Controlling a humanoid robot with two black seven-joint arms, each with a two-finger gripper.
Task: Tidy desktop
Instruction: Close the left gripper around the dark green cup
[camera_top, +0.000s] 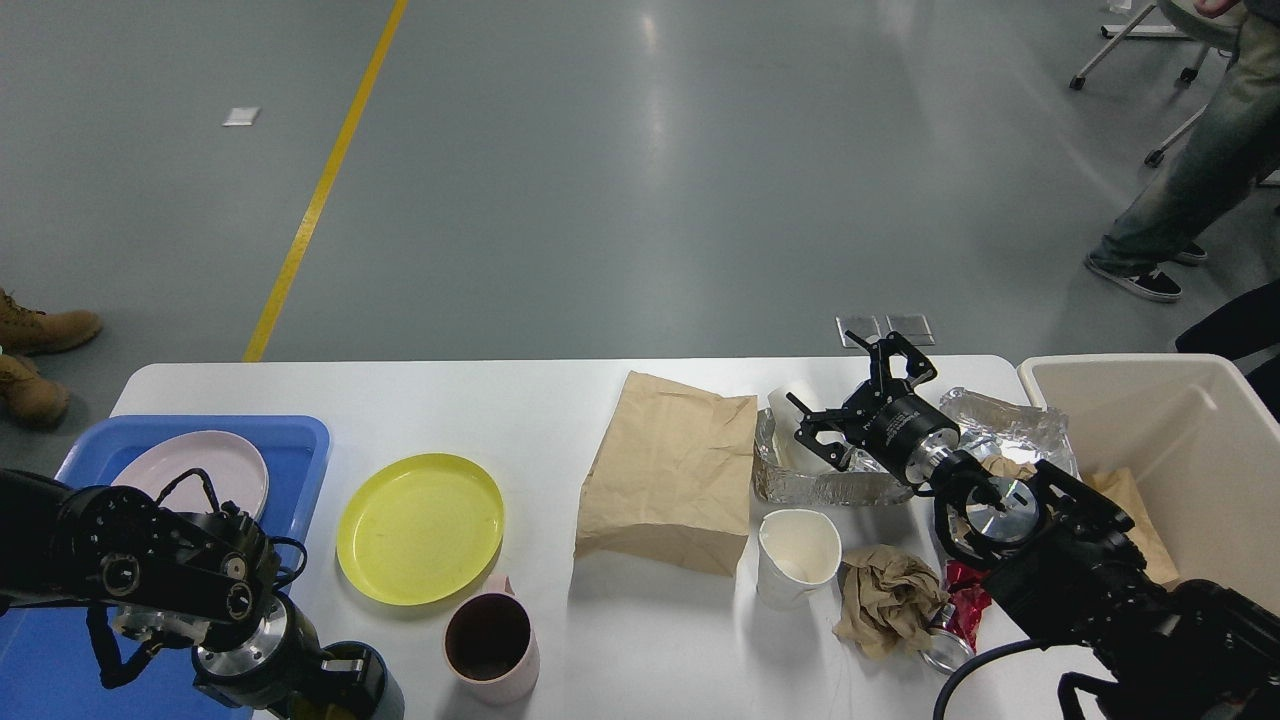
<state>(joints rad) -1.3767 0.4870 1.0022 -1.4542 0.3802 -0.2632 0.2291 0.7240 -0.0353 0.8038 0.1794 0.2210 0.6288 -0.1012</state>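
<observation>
One white matte desktop (560, 410), rounded corners, cluttered with litter.

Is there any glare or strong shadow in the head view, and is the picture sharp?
Head view: a pale streak of glare runs down the grey floor; the foil tray glints; the paper bag and paper cup cast only soft shadows on the desktop; the picture is sharp overall.

You're looking at a workshop or lab hall. The bare grey floor (640, 180) carries a yellow line (322, 185), and a wheeled chair (1150, 40) stands behind the white table (480, 400).
</observation>
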